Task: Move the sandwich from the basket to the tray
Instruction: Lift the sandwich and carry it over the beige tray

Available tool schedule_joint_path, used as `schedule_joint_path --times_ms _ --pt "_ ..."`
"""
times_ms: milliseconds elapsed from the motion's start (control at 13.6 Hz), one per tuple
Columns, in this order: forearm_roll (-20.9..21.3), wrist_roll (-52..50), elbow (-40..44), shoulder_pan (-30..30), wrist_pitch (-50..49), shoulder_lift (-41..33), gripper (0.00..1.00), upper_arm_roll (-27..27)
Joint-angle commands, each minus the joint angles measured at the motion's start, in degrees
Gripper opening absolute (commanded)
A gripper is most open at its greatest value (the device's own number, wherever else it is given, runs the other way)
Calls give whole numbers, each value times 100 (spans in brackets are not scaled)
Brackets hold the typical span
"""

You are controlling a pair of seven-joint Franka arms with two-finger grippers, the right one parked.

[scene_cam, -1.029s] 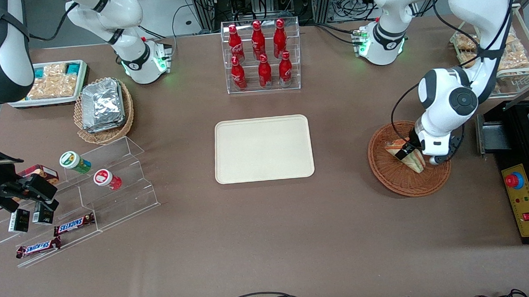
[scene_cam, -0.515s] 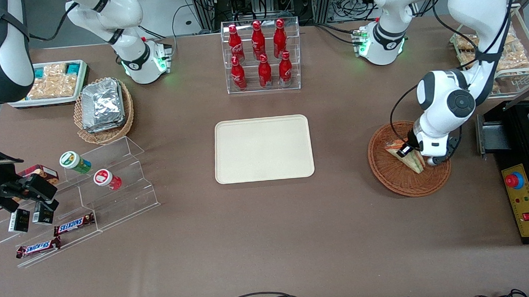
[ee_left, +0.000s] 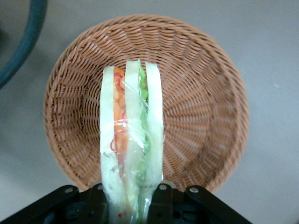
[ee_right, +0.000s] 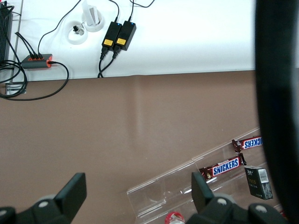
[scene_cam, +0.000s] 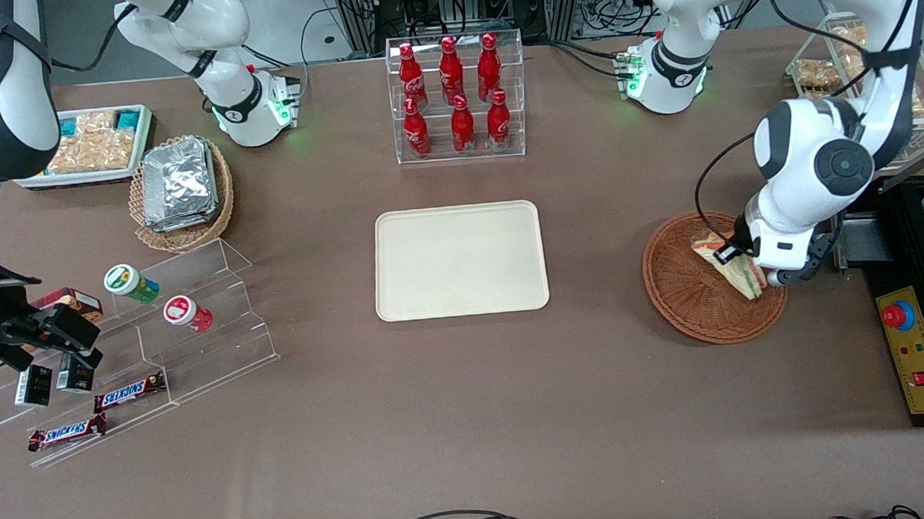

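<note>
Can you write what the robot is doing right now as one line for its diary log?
step: lift sandwich | claw: shut on sandwich, above basket | tray: nothing on it

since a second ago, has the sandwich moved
Yes. The sandwich, shut in the gripper, has risen nearly straight up over the basket.

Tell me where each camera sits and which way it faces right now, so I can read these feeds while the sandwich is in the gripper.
Front view: high above the table's front edge, looking down at both arms; the gripper holds the sandwich over the basket, the tray at mid-table.
Left wrist view: on the working arm, looking down past the gripper at the sandwich and basket.
Right wrist view: on the parked arm, facing the candy bars; its own fingers show.
Shared: front and left wrist views both show sandwich and basket.
</note>
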Motion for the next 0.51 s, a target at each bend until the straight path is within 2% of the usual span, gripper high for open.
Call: schedule_joint_path --times_ms 0,368,441 --pt "47 150 595 -189 -806 -78 0 -434" --pt "91 150 922 -225 -870 -52 0 -1489" --pt "239 150 957 -225 -853 -25 0 -1709"
